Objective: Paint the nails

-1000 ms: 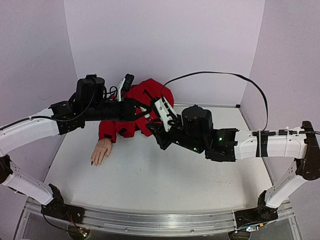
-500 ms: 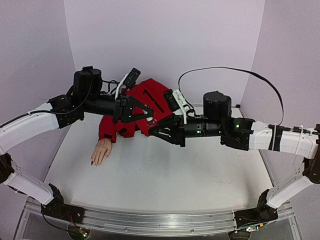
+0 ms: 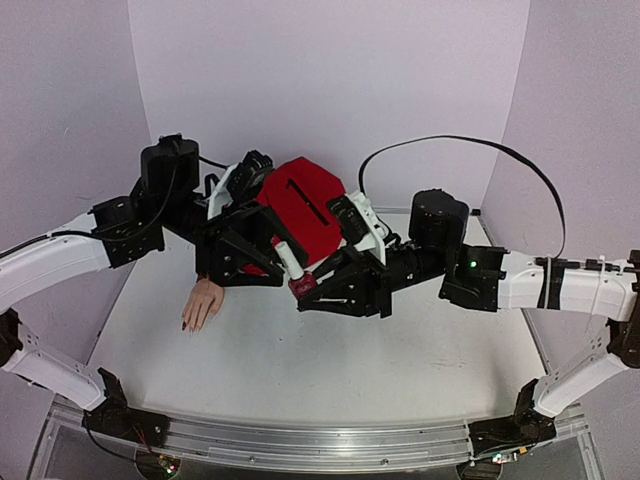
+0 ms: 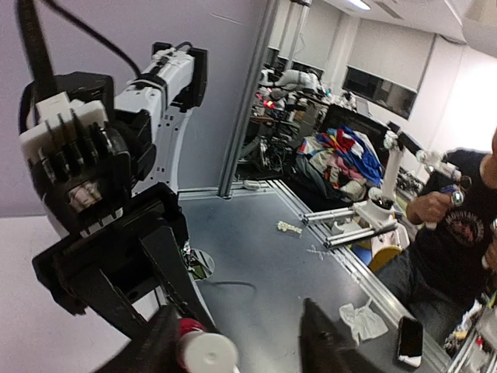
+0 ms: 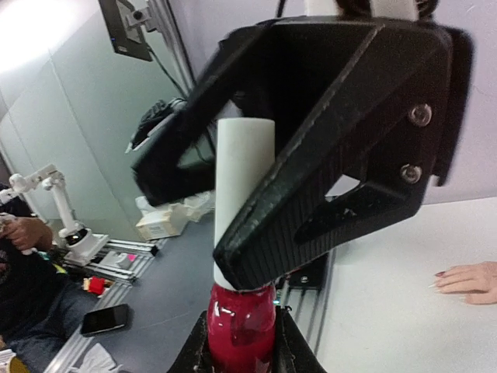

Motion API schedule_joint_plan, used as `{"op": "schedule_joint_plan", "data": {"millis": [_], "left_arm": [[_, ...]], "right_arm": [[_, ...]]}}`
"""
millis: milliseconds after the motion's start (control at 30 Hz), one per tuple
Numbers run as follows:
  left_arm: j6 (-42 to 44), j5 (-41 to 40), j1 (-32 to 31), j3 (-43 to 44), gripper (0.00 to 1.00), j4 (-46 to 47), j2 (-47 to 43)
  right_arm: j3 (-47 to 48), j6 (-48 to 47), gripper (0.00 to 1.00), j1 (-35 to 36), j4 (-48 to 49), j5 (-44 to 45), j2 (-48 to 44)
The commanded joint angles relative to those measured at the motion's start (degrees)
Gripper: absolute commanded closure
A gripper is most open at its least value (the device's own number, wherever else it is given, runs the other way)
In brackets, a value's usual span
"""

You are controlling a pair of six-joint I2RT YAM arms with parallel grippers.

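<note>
White tabletop [image 3: 400,370], lilac walls. Right gripper [image 3: 312,291] clamps the polish bottle [image 5: 241,330] mid-air so the left gripper [image 3: 284,262], spread astride the white cap [image 5: 243,194], can likely unscrew it. Nails [image 5: 439,273] lie on the mannequin hand [image 3: 205,298], far left, well apart.

A pink-red bottle [image 5: 241,330] has a white cap [image 5: 238,167]; beige mannequin hand [image 3: 203,301], dark nails [image 5: 440,273], red sleeve [image 3: 305,205].

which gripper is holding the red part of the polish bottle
The right gripper: its jaws clamp the red bottle. The left gripper only straddles the white cap, jaws open.
</note>
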Motion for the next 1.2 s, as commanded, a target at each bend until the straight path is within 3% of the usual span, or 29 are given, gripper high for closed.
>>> {"op": "schedule_joint_plan", "data": {"millis": [0, 67, 200, 333, 433, 567, 833, 1000, 1167], "left_arm": [[-3.24, -16.84, 0.16, -3.91, 0.32, -0.86, -8.98], [-3.7, -29.2, 0.54, -5.14, 0.22, -3.24, -11.67], [-9.73, -49.84, 0.65, -3.41, 0.16, -9.32, -12.04], [-18.21, -58.54, 0.73, 0.78, 0.18, -13.58, -8.25], [-23.65, -59.69, 0.74, 1.44, 0.21, -12.36, -5.81], [-25.7, -59.18, 0.74, 2.11, 0.3, -10.36, -3.51], [-26.34, -56.13, 0.74, 2.27, 0.55, -9.22, -0.43], [-26.14, -55.41, 0.74, 2.41, 0.66, -8.63, 0.7], [-25.31, -54.78, 0.73, 2.9, 0.69, -8.02, 1.63]], "right_arm": [[-0.89, -12.36, 1.0, -0.62, -2.06, 14.26, -4.3], [-1.25, -13.86, 1.0, -0.66, -3.39, 21.71, -4.33], [-2.44, -14.07, 1.0, 0.08, -1.65, 36.32, -3.41], [-0.52, -17.6, 1.0, 4.52, -1.56, 55.88, -0.38], [1.69, -18.18, 1.0, 6.37, -1.44, 67.55, 2.38], [3.66, -19.84, 1.0, 7.96, -1.3, 73.54, 5.07], [3.51, -19.34, 1.0, 8.19, 0.58, 74.73, 5.82], [3.73, -19.3, 1.0, 8.28, 0.6, 73.44, 5.82], [3.56, -19.37, 1.0, 8.28, 0.48, 71.16, 5.18]]}}
